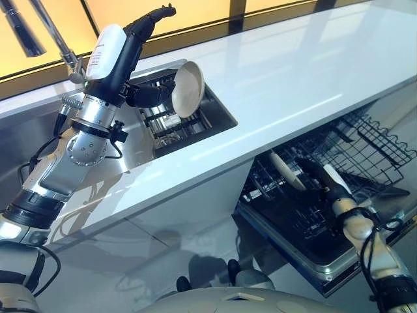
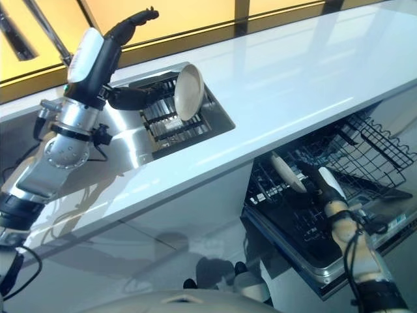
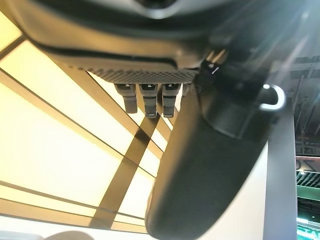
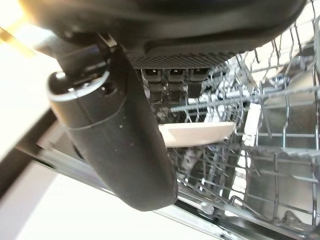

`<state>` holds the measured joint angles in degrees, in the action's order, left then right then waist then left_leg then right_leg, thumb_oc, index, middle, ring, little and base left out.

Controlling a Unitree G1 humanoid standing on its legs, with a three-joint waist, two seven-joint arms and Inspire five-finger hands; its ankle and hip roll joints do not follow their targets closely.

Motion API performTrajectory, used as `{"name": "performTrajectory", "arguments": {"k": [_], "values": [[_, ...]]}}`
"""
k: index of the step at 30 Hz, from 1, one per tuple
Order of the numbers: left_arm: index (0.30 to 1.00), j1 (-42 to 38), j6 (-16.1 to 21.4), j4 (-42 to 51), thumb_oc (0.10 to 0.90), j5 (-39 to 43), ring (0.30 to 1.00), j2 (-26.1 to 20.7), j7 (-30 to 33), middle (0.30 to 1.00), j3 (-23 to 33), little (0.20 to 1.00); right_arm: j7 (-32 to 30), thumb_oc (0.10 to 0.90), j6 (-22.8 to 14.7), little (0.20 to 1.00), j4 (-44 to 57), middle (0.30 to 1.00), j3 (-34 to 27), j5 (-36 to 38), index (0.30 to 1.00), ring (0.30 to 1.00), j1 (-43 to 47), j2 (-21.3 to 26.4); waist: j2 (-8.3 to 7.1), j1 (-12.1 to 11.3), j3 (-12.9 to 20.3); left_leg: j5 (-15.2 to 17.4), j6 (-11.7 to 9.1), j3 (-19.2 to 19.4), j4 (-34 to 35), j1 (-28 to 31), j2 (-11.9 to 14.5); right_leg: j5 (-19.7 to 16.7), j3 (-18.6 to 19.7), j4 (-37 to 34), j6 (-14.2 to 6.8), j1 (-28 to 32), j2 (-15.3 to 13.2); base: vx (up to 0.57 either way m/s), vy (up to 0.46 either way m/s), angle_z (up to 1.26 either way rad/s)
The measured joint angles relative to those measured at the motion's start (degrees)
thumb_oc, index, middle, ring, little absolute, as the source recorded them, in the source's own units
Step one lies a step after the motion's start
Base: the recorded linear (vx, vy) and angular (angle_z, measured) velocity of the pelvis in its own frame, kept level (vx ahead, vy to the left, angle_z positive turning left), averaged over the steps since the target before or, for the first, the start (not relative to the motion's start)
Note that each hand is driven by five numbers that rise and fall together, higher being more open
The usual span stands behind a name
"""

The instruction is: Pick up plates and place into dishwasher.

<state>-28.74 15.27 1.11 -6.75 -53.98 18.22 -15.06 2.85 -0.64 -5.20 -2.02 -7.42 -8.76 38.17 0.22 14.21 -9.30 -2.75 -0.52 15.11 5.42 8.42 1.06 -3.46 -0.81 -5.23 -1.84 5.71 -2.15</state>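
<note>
A cream plate (image 1: 187, 88) stands on edge over the wire rack (image 1: 171, 125) in the sink (image 1: 223, 121). My left hand (image 1: 130, 62) is raised beside it with its thumb (image 1: 148, 95) stretched to the plate's left rim and its fingers (image 3: 210, 165) pointing up and away, so the hand is open. A second cream plate (image 1: 287, 171) stands upright in the dishwasher's lower rack (image 1: 373, 141), seen edge-on as the plate (image 4: 200, 134) in the right wrist view. My right hand (image 1: 329, 184) sits just right of it inside the rack, fingers (image 4: 170, 82) straight, open.
A white counter (image 1: 293, 72) runs between the sink and the pulled-out dishwasher rack. The open dishwasher door (image 1: 313, 264) lies below the rack. A tap (image 1: 60, 40) stands behind the sink at the far left, under the yellow-lit window.
</note>
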Motion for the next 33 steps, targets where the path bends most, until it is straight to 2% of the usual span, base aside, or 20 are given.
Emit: {"name": "performTrajectory", "arguments": {"k": [3, 10, 15, 22, 28, 30, 33], "values": [[0.900, 0.05, 0.02, -0.13, 0.800, 0.00, 0.900, -0.55, 0.00, 0.900, 0.06, 0.900, 1.28, 0.800, -0.78, 0.900, 2.50, 0.900, -1.29, 0.03, 0.900, 0.900, -1.23, 0.00, 0.06, 1.70, -0.03, 0.20, 0.00, 0.50, 0.00, 0.01, -0.02, -0.02, 0.29, 0.00, -0.01, -0.26, 0.01, 0.00, 0.016, -0.11], [0.900, 0.07, 0.00, -0.66, 0.800, 0.00, 0.900, -0.88, 0.06, 0.900, 0.07, 0.900, 2.75, 0.800, -2.29, 0.900, 6.14, 0.900, -2.07, 0.71, 0.900, 0.900, -3.67, 0.01, 0.28, 3.18, -0.16, 0.96, -0.13, 2.62, 0.00, 0.98, 0.43, -0.02, 2.05, 0.01, -0.02, -0.20, 0.22, 0.01, 0.010, -0.14], [0.900, 0.07, -0.08, -2.40, 0.800, 0.13, 0.900, -0.88, 0.09, 0.900, 0.07, 0.900, 2.73, 0.800, -2.79, 0.900, 8.14, 0.900, -2.33, 0.83, 0.900, 0.900, -5.00, 0.09, 0.36, 3.47, -0.20, 1.03, -0.24, 2.85, 0.00, 1.10, 0.60, -0.02, 2.26, 0.01, -0.02, -0.23, 0.40, 0.00, 0.002, -0.03], [0.900, 1.14, -1.58, -6.85, 0.800, 3.10, 0.900, -0.36, 0.04, 0.900, 0.07, 0.900, -0.37, 0.800, -5.10, 0.900, 12.42, 0.900, -6.99, 1.87, 0.900, 0.900, -5.38, 1.11, 1.21, 4.22, -0.33, 1.14, -0.40, 3.32, -0.01, 1.32, 0.69, -0.02, 2.83, 0.01, -0.01, -0.28, 0.60, 0.01, 0.003, -0.03], [0.900, 2.99, -2.95, -16.44, 0.800, 5.99, 0.900, 4.41, -0.14, 0.900, 0.07, 0.900, -3.37, 0.800, -7.37, 0.900, 14.33, 0.900, -10.86, 2.32, 0.900, 0.900, -5.64, 1.42, 1.39, 5.18, -0.24, 1.18, -0.47, 3.80, 0.00, 1.50, 0.78, -0.03, 3.29, 0.01, 0.00, -0.36, 0.75, 0.01, -0.003, -0.04], [0.900, 3.38, -3.67, -17.88, 0.800, 7.43, 0.900, 5.31, -0.51, 0.900, 0.07, 0.900, -3.85, 0.800, -7.37, 0.900, 14.32, 0.900, -10.91, 2.32, 0.900, 0.900, -5.85, 1.45, 1.39, 5.35, -0.24, 1.19, -0.49, 3.85, 0.00, 1.48, 0.79, -0.04, 3.31, 0.01, 0.01, -0.38, 0.75, 0.00, 0.000, 0.00], [0.900, 3.40, -4.95, -20.01, 0.800, 12.02, 0.900, 9.16, -1.21, 0.900, 0.20, 0.900, -3.86, 0.800, -7.36, 0.900, 14.26, 0.900, -10.57, 2.32, 0.900, 0.900, -6.21, 1.44, 1.40, 5.26, -0.23, 1.20, -0.49, 3.83, -0.02, 1.48, 0.81, -0.05, 3.28, 0.01, 0.02, -0.34, 0.72, 0.00, -0.011, 0.00]]}}
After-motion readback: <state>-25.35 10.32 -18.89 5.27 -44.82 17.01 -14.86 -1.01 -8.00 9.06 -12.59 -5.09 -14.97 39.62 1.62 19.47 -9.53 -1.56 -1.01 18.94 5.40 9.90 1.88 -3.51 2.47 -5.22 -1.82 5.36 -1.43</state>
